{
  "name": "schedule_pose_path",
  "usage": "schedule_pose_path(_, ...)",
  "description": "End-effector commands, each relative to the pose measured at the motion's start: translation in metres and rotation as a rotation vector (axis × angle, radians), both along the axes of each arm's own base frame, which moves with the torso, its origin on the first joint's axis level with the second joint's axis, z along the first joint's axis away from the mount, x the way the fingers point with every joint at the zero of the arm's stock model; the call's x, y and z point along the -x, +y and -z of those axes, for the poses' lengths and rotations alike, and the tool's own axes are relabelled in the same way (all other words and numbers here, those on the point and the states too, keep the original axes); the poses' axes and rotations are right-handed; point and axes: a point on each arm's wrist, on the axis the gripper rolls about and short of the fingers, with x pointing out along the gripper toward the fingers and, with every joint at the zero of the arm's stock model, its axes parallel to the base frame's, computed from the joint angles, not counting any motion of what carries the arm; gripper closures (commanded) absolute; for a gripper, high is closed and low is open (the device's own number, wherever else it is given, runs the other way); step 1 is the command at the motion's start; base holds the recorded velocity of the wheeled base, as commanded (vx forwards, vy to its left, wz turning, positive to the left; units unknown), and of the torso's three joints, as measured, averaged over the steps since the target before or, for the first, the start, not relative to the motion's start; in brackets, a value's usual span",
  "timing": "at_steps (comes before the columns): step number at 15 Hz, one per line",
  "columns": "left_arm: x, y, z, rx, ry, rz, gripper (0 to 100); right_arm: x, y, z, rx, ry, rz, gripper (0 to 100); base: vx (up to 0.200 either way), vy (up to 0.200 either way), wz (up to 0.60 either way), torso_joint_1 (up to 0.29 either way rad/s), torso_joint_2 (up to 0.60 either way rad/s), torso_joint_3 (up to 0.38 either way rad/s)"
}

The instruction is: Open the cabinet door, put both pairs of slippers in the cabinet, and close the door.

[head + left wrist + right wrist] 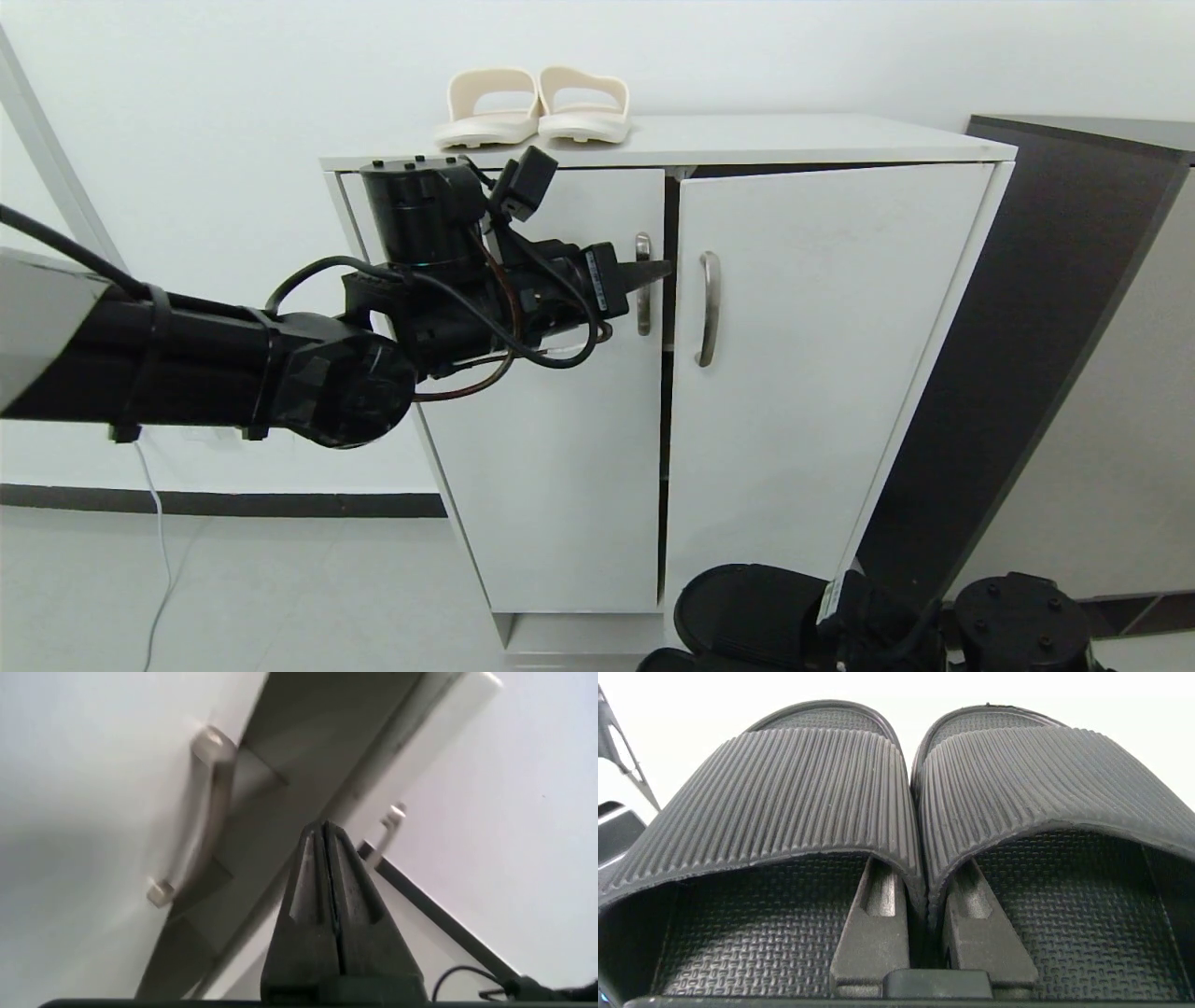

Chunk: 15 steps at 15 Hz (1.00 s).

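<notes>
A white two-door cabinet (560, 448) stands against the wall. A dark gap shows between its doors, and the right door (822, 355) looks slightly ajar. My left gripper (665, 271) is shut with nothing in it, its tip at that gap beside the left door's handle (642, 285); in the left wrist view the gripper (324, 829) points into the gap between both handles (201, 812). A cream pair of slippers (534, 107) lies on the cabinet top. My right gripper (923, 868) is shut on the black slippers (813, 793), one finger inside each, low in front of the cabinet (747, 611).
A dark grey cabinet (1074, 327) stands directly right of the white one. The right door's handle (708, 308) is a vertical metal bar. A thin cable (159, 560) hangs to the grey floor at the left, under my left arm.
</notes>
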Motion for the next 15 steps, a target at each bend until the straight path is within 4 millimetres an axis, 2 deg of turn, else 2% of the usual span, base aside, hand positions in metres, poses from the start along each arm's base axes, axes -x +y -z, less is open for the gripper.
schedule_pose_path(1, -0.009, -0.003, 0.006, -0.003, 0.009, -0.006, 100, 0.001, 0.0, 0.0, -0.003, 0.002, -0.008, 100, 0.0, 0.0, 0.0, 0.0, 0.0, 0.0)
schedule_pose_path(8, -0.03, -0.016, 0.009, -0.005, 0.006, 0.002, 100, 0.004, 0.0, 0.006, 0.014, 0.017, -0.021, 100, 0.0, 0.0, 0.0, 0.0, 0.0, 0.0)
schedule_pose_path(15, -0.03, -0.023, 0.014, -0.008, 0.014, 0.019, 100, 0.011, 0.002, 0.012, 0.05, 0.021, -0.057, 100, 0.0, 0.0, 0.0, 0.0, 0.0, 0.0)
